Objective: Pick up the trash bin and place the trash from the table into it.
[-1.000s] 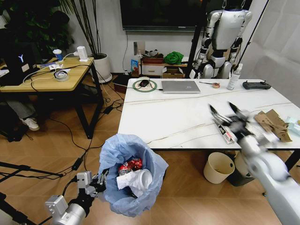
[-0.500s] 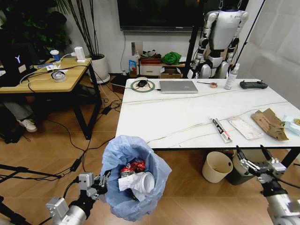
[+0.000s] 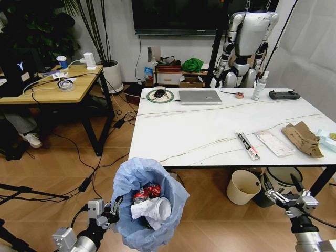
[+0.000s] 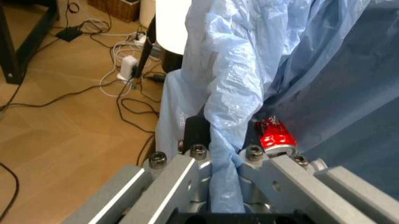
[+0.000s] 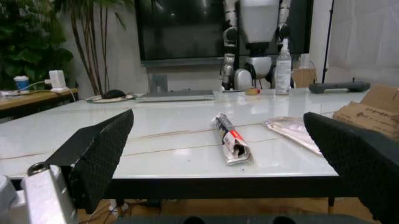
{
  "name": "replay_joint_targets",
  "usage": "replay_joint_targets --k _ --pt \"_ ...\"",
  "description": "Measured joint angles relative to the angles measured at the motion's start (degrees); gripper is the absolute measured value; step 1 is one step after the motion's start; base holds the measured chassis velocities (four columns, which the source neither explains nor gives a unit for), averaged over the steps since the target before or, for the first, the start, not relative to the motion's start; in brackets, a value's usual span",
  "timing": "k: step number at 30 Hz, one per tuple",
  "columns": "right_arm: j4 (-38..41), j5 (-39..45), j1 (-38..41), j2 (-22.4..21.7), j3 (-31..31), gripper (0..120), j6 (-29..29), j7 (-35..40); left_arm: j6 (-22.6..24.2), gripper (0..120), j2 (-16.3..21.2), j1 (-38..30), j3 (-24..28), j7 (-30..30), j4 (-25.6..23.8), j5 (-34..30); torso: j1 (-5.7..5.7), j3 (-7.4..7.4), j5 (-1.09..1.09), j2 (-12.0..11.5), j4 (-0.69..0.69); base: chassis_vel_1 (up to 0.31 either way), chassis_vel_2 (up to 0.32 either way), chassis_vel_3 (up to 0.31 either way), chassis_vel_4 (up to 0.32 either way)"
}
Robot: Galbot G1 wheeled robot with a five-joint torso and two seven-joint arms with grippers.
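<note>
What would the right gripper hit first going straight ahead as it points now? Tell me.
The open right gripper sits level with the table edge; likely that edge or the rolled wrapper just beyond. Depth is unclear.

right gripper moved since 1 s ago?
Yes. The right gripper, open, has dropped from over the table to below its front edge, beside the cream bin.

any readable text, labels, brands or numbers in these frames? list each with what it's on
None can be read.
Crushed red can in the trash bin: white print, too blurred.
Rolled wrapper on the table: red and white label, too small.
Black monitor on the wooden desk: a pale Y-shaped logo, no letters.
</note>
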Motion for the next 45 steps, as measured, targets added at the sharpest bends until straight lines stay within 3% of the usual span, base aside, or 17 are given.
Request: replay_joint_targets --k 11,45 --pt "-1.0 1.1 0.5 0.1 0.1 100 0.1 -1.4 0.1 0 -0.3 -0.4 1.0 -0.2 0.0 0.6 0.0 0.0 0.0 0.0 -0.01 -0.019 -0.023 0.023 0.02" --pt "0.3 0.1 -0.4 0.6 0.1 100 2.1 -0.6 -0.3 0 0.1 0.4 1.2 0.3 -0.5 1.0 0.0 0.0 0.02 0.0 -0.01 -0.14 -0.139 0.139 0.137"
